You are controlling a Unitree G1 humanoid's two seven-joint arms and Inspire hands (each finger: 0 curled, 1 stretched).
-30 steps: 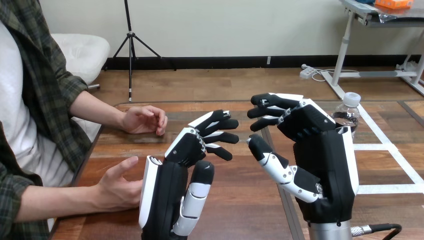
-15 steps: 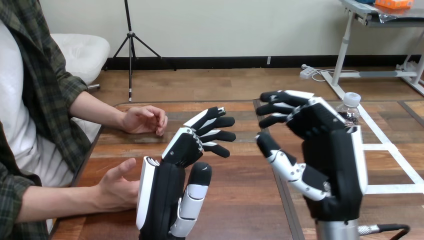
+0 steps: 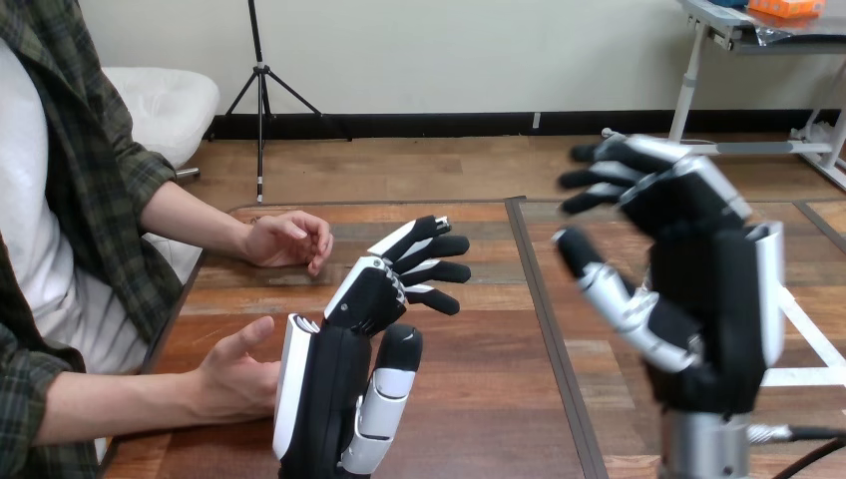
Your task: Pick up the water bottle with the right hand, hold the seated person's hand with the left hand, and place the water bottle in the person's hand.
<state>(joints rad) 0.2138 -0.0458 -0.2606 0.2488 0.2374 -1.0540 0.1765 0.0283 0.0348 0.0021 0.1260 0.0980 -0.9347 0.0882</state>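
Nearest, the left hand (image 3: 339, 384) stands upright over the table (image 3: 479, 409) with its fingers loosely spread and bent forward around nothing, and the person's near hand (image 3: 234, 379) rests open just beside its white back, though whether the two touch cannot be told. Off the left hand's thumb side and well apart from it, the right hand (image 3: 703, 289) is raised higher, its fingers parted and arched forward, its thumb stretched toward the left hand, and the gap between them empty. Beyond the left hand's fingertips and off to its outer side, the person's far hand (image 3: 289, 239) lies loosely curled on the table.
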